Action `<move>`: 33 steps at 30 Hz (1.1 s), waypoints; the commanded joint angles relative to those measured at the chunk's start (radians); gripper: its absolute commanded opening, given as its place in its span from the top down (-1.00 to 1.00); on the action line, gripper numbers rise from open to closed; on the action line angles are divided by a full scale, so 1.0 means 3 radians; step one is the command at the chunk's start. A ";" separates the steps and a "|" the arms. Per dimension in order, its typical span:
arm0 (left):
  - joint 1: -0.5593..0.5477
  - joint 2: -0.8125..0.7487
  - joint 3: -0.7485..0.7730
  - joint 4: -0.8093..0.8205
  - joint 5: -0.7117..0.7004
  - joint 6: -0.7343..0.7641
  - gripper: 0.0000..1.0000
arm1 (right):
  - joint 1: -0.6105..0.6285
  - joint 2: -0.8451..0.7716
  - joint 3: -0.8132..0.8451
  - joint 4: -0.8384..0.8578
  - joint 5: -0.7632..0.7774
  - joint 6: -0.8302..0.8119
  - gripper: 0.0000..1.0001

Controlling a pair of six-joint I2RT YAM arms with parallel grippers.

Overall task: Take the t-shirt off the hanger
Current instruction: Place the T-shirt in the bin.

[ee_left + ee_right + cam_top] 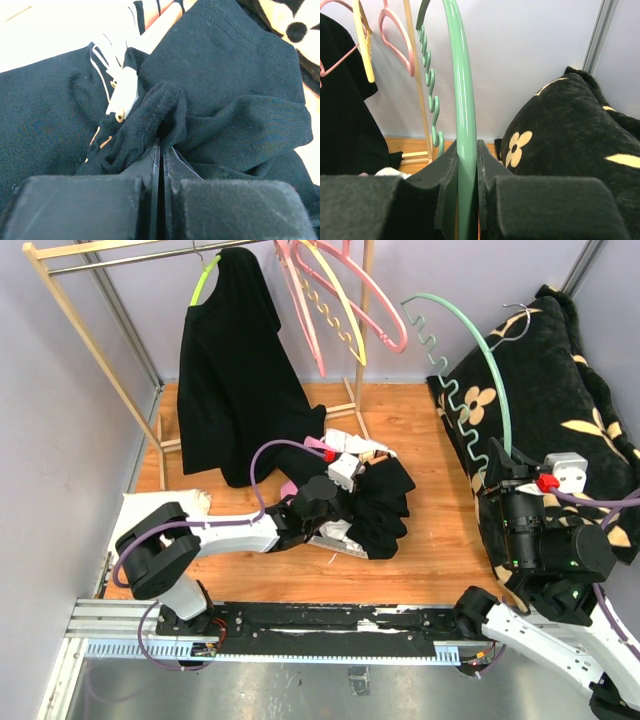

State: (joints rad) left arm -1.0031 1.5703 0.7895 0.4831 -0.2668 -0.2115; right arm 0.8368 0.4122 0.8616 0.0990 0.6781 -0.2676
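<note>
The black t-shirt (385,505) lies crumpled on a box of clothes in the middle, off the hanger. My left gripper (330,495) lies low against it. In the left wrist view the jaws (162,145) are shut on a bunched fold of the black t-shirt (225,75). The bare mint-green hanger (490,360) stands up at the right, clear of the shirt. My right gripper (503,472) holds its lower end. In the right wrist view the jaws (467,152) are shut on the green hanger's bar (462,90).
Another black shirt (235,370) hangs on a yellow-green hanger from the wooden rack (95,350) at the back left. Pink and yellow hangers (335,295) hang beside it. A black flowered cushion (565,390) fills the right side. White striped cloth (122,90) lies under the shirt.
</note>
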 commanded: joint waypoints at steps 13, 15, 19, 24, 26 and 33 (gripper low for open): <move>-0.0043 -0.0548 0.0106 -0.0875 0.0042 0.0054 -0.17 | -0.0023 0.0496 0.0545 0.0328 -0.0524 0.0001 0.98; -0.0050 -0.0659 0.0152 -0.0941 0.0067 0.0072 -0.24 | -0.0027 0.0607 0.0602 0.0327 -0.0564 0.0017 0.98; -0.0052 -0.0879 0.0241 -0.1070 0.0119 0.0106 -0.36 | -0.0023 0.0801 0.0681 0.0371 -0.0562 -0.0007 0.98; -0.0056 -0.1209 0.0278 -0.1171 0.0163 0.0139 -0.61 | -0.0023 0.1070 0.0770 0.0540 -0.0528 -0.0213 0.99; -0.0054 -0.1331 0.0278 -0.1199 0.0192 0.0152 -0.65 | -0.0023 0.1170 0.0806 0.0590 -0.0522 -0.0313 0.99; -0.0052 -0.1769 0.0204 -0.1188 0.0151 0.0142 -0.69 | -0.0051 0.1497 0.0965 0.0730 -0.0608 -0.0459 0.99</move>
State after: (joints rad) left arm -1.0115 1.1130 0.8459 0.1219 -0.2184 -0.1806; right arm 0.8368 0.8326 1.0870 0.2024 0.5262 -0.3576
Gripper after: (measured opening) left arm 0.834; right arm 0.141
